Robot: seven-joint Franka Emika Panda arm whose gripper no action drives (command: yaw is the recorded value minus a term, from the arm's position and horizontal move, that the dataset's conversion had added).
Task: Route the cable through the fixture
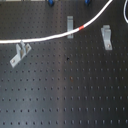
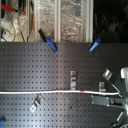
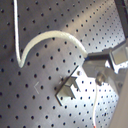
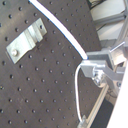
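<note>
The white cable [image 1: 45, 39] lies across the black perforated board from the first exterior view's left edge up to its top right. Its red band [image 1: 82, 27] sits just past the middle fixture [image 1: 70, 23]. The cable runs beside that fixture's lower end, and I cannot tell whether they touch. Two more metal fixtures stand at the left [image 1: 20, 53] and right [image 1: 106, 37]. My gripper [image 2: 116, 97] is at the second exterior view's right edge, shut on the cable [image 4: 60, 32], which loops out below the fingers [image 4: 92, 67]. One fixture [image 3: 70, 88] lies close by.
Two blue clamps [image 2: 51, 45] [image 2: 95, 45] hold the board's far edge in the second exterior view. Behind them are shelves with foil-wrapped items [image 2: 60, 20] and clutter. The board [image 1: 65, 95] is dotted with holes.
</note>
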